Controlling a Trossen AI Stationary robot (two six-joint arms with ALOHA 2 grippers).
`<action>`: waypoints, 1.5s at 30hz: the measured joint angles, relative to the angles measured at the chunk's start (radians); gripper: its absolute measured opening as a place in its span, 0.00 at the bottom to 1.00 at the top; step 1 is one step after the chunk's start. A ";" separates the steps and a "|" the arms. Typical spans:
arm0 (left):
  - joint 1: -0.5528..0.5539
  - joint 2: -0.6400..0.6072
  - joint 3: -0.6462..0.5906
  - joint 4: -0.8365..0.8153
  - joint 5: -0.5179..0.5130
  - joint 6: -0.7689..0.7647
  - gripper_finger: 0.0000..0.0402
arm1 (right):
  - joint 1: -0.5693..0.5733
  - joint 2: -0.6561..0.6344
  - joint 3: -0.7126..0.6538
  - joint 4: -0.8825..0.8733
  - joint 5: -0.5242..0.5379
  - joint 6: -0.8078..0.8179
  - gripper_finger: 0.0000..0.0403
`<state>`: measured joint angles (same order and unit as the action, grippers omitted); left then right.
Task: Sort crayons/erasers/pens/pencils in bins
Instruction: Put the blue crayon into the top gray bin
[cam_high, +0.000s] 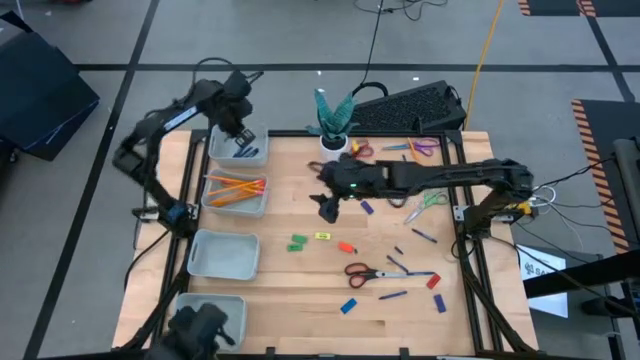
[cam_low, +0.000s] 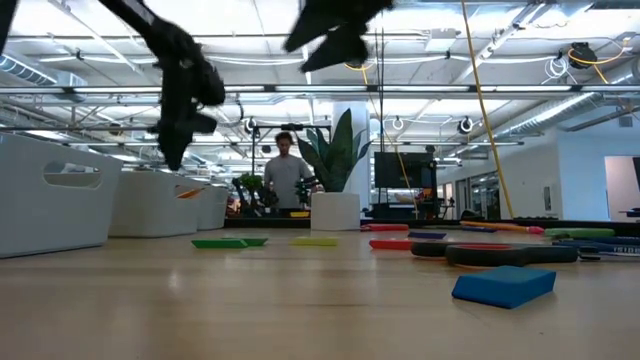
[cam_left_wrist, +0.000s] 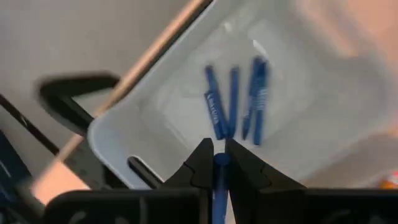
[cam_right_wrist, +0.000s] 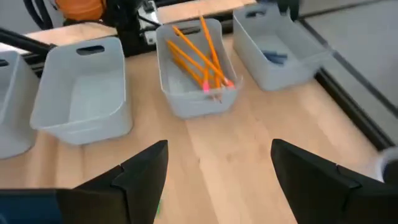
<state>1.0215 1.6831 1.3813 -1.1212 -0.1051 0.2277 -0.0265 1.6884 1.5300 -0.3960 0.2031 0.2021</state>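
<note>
Pens: my left gripper (cam_left_wrist: 219, 163) is pinched on a blue pen (cam_left_wrist: 219, 186), hanging right over the far bin (cam_high: 239, 146), which has four more pens (cam_left_wrist: 235, 102) lying in it. A few others are scattered on the right side of the table (cam_high: 300, 300), like one near the front (cam_high: 392, 295).
Left gripper: clamped on that pen, above the far bin at the table's left edge.
Right gripper (cam_right_wrist: 219, 165): I've got it wide apart, holding nothing, up over the middle of the table.
Pencils: orange bunch (cam_high: 236, 186) sits in the second bin (cam_high: 236, 203), next to the pen bin.
Other bins: third one (cam_high: 223, 254) looks bare, and I can't tell about the nearest (cam_high: 214, 318).
Erasers: green (cam_high: 297, 241), yellow (cam_high: 323, 236), red (cam_high: 346, 247) lie mid-table; a blue one (cam_high: 348, 306) nearer the front.
Extras: red-handled scissors (cam_high: 365, 271), potted plant (cam_high: 332, 125) at the back edge.
</note>
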 joint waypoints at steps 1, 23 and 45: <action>0.015 0.026 -0.008 0.005 0.000 -0.009 0.06 | 0.000 0.028 0.034 -0.018 0.000 -0.022 0.69; -0.010 0.138 -0.032 0.127 -0.008 -0.027 0.51 | 0.090 0.160 -0.085 -0.383 -0.122 -0.011 0.69; -0.165 -0.562 -0.253 0.282 0.255 -0.185 0.48 | 0.285 0.159 -0.312 -0.279 -0.150 -0.070 0.53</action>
<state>0.8562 1.1214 1.1285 -0.8393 0.1497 0.0426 0.2587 1.8469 1.2184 -0.6754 0.0531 0.1324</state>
